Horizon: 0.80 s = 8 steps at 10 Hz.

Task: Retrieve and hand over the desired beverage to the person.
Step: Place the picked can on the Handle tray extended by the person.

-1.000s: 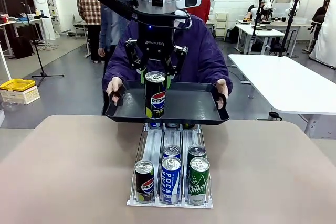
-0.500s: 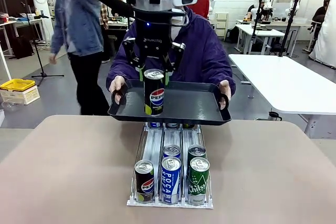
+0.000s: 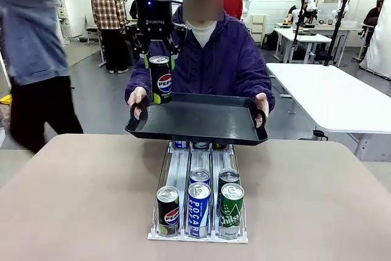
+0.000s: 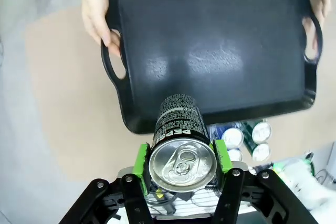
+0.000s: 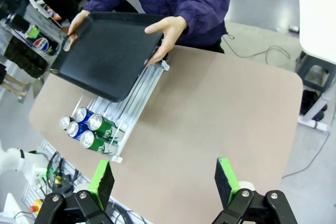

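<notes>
My left gripper (image 3: 160, 60) is shut on a black Pepsi can (image 3: 161, 80) and holds it upright in the air over the left part of a black tray (image 3: 201, 121). The person (image 3: 226, 59), in a purple hooded jacket, holds that tray by both handles above the table's far edge. Looking down from the left wrist, the can (image 4: 181, 129) sits between the green pads (image 4: 140, 159) of the left gripper (image 4: 182, 157), with the tray (image 4: 220, 51) below. My right gripper (image 5: 165, 179) stands open high above the table, nothing between its fingers.
A white three-lane rack (image 3: 198, 234) on the table holds several cans: a Pepsi (image 3: 168, 211), a blue Pocari (image 3: 198, 209) and a green Chilsung (image 3: 231, 210) in front. A passer-by (image 3: 30, 53) walks at far left. A white table (image 3: 336, 96) stands at right.
My left gripper has lifted the Pepsi can and carried it leftward, from the tray's middle-left to above its left end. A passer-by has walked to the picture's left.
</notes>
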{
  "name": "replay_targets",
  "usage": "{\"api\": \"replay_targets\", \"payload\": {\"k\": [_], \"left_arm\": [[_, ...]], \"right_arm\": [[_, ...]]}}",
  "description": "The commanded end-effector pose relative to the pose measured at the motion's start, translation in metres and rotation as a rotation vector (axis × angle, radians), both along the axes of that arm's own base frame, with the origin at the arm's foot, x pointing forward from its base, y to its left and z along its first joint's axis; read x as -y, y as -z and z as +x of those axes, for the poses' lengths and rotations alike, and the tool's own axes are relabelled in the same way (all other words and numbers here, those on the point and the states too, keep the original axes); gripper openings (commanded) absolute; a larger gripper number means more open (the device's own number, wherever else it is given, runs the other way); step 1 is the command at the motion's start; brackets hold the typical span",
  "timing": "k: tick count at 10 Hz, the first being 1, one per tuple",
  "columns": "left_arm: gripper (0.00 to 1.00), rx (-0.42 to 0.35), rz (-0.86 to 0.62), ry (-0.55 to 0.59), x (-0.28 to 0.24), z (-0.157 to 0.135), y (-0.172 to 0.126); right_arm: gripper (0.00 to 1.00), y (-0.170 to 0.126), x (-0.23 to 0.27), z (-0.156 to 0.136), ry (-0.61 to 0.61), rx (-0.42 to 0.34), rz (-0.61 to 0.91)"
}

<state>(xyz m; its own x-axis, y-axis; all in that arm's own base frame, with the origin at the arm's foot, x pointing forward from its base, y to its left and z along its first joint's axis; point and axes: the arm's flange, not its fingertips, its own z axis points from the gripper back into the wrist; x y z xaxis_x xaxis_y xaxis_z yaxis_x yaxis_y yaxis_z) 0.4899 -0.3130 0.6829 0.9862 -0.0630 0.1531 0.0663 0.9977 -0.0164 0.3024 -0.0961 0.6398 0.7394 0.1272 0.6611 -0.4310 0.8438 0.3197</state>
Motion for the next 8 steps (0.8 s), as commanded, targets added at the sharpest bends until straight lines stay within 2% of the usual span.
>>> {"api": "replay_targets", "payload": {"k": [1, 2, 5, 6, 8], "left_arm": [[0.58, 0.017, -0.023, -0.101, 0.001, 0.028, 0.002], [0.58, 0.002, -0.032, -0.118, -0.005, 0.04, 0.012], [0.58, 0.067, -0.01, -0.163, 0.002, 0.039, 0.021], [0.58, 0.0, -0.022, -0.114, -0.01, 0.046, 0.03], [0.58, 0.0, -0.022, -0.114, -0.01, 0.046, 0.03]], "right_arm": [[1.0, 0.001, 0.0, 0.0, -0.018, 0.004, 0.008], [1.0, 0.001, 0.0, 0.0, -0.018, 0.004, 0.008], [1.0, 0.001, 0.0, 0.0, -0.018, 0.004, 0.008], [1.0, 0.001, 0.0, 0.0, -0.018, 0.004, 0.008], [1.0, 0.001, 0.0, 0.0, -0.018, 0.004, 0.008]]}}
